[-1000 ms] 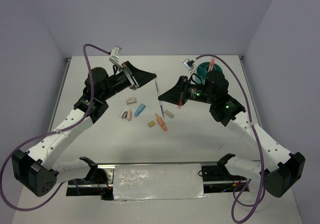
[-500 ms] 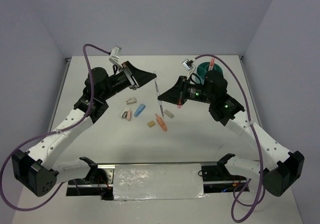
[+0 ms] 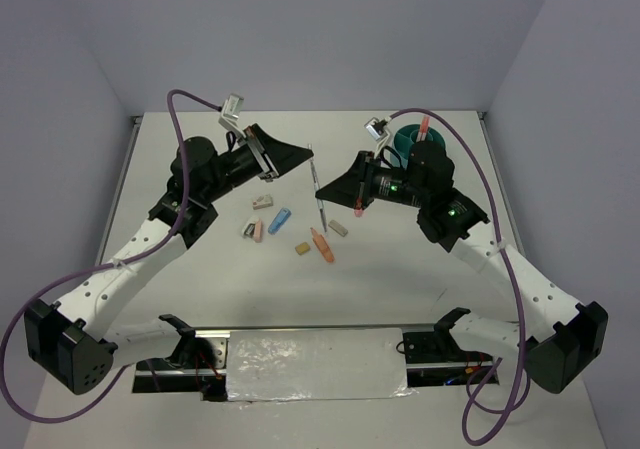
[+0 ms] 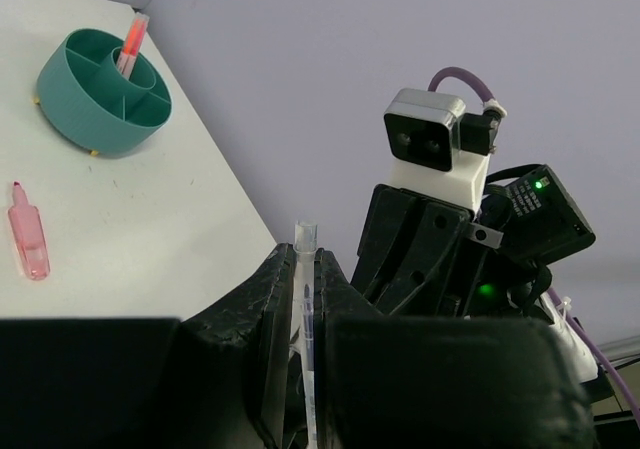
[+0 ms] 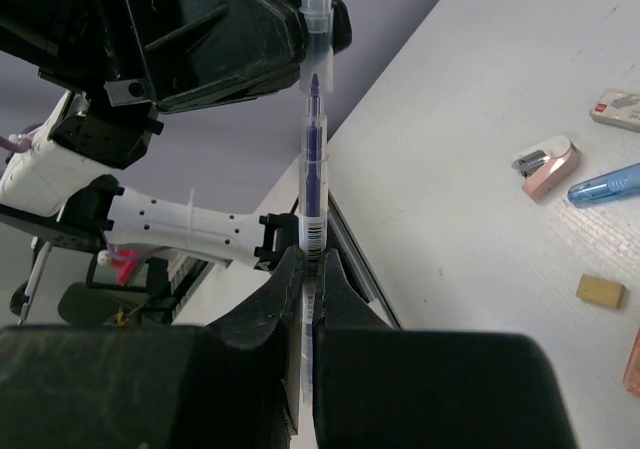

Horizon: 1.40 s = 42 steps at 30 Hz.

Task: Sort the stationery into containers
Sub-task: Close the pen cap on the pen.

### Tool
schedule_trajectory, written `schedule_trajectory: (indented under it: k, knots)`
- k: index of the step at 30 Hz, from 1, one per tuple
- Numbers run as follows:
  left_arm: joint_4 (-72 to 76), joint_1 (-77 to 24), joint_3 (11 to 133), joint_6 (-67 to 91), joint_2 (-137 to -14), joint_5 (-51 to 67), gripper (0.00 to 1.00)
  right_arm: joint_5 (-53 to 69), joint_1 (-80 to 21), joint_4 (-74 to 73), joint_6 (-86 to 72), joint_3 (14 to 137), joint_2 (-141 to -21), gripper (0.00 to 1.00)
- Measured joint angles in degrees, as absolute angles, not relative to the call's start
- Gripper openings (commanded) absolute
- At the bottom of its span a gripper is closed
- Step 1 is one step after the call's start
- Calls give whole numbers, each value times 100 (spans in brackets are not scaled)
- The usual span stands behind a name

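Above the tabletop (image 3: 400, 269), the thin dark pen (image 3: 317, 181) is clenched by the right fingers and its clear cap by the left fingers (image 4: 275, 319); the teal organiser cup (image 3: 404, 141) stands behind the right fingers

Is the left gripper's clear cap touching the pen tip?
Touching. In the right wrist view, the mouth of the clear cap overlaps the blue tip of the pen, which the right gripper holds.
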State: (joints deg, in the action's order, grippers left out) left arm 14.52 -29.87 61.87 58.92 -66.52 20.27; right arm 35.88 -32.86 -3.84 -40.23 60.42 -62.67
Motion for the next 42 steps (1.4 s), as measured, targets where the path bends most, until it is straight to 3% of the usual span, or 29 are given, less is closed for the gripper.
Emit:
schedule_trajectory:
  k: [15, 18, 22, 31, 32, 33, 36, 40, 42]
  knots:
    - [1949, -3028, 5905, 6018, -6536, 1640, 0, 3743, -3114, -716, -3846, 7063, -7063, 0]
    - [2064, -3061, 5957, 5961, -6536, 1448, 7, 3983, -3046, -805, -3597, 7415, -7293, 0]
    - [1859, -3105, 6204, 5629, -6536, 1382, 29, 4228, -3020, -746, -3236, 7570, -7408, 0]
    - [672, -3319, 6982, 4711, -6707, 1828, 33, 4307, -3061, -628, -2443, 7590, -7251, 0]
    - [628, -3336, 7002, 4659, -6735, 1916, 32, 4285, -3061, -646, -2390, 7607, -7238, 0]
    - [591, -3354, 7004, 4641, -6751, 1979, 19, 4272, -3061, -646, -2353, 7618, -7236, 0]
    - [578, -3354, 7015, 4515, -6790, 2071, 3, 4248, -3061, -711, -2300, 7629, -7218, 0]
    - [574, -3343, 7057, 4480, -6827, 2163, 0, 4252, -3059, -729, -2300, 7629, -7212, 1]
    - [554, -3330, 7098, 4458, -6840, 2228, 0, 4270, -3059, -714, -2305, 7636, -7212, 15]
